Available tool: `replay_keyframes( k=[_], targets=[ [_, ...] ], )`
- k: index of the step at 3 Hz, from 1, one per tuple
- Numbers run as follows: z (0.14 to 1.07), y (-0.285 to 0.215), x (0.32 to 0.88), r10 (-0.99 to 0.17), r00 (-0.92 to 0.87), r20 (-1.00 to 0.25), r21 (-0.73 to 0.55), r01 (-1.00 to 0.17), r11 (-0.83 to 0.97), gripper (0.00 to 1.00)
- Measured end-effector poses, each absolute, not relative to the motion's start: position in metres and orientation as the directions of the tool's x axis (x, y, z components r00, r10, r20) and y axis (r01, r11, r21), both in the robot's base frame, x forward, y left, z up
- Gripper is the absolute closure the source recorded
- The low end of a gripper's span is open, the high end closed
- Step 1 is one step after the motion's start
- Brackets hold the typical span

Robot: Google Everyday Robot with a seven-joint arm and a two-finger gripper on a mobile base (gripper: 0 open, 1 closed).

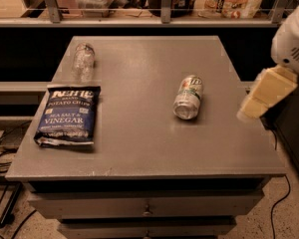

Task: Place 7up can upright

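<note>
So here's what we've got. The 7up can [188, 97] is lying on its side on the grey table [139, 148], a bit right of the middle and closer to the right edge than the left. Its shiny metal end faces the front edge and the other end points toward the back edge, with the green-and-white label facing up. It's not upright, and nothing is touching it.

The gripper [256, 103] is a cream-coloured chunk hanging off the white arm housing [294, 39] at the right of the view. It sits over the table's right edge, roughly level with the can but well apart from it. We honestly can't tell how far open it is, but it doesn't have hold of anything. The can isn't in it.

On the left side there's a blue bag of Kettle Brand sea salt & vinegar potato chips [69, 114] lying flat near the left edge, toward the front-left corner. Just behind it, by the back-left corner, a clear crinkled plastic bottle [83, 61] lies on its side.

Under the tabletop we see drawers [147, 208], and cables [0, 158] run along the floor at the left. Behind the back edge there's a shelf [139, 16] with assorted stuff that's too blurry for us to name.
</note>
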State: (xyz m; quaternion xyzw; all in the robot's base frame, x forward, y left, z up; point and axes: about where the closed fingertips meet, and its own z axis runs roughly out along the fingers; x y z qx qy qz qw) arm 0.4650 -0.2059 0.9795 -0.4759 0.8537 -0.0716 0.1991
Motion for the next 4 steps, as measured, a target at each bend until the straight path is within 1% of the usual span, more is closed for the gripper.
replay_keyframes(
  k=[1, 2, 3, 4],
  targets=[
    [0.983, -0.189, 0.490, -0.662, -0.653, -0.368, -0.289, -0.596, 0.749, 0.00],
    [0.978, -0.198, 0.496, -0.611, -0.696, -0.377, -0.236, -0.566, 0.790, 0.00],
    [0.966, -0.191, 0.509, -0.650, -0.654, -0.387, -0.101, -0.671, 0.735, 0.00],
    [0.965, -0.184, 0.515, -0.703, -0.589, -0.399, -0.092, -0.737, 0.670, 0.00]
  ],
)
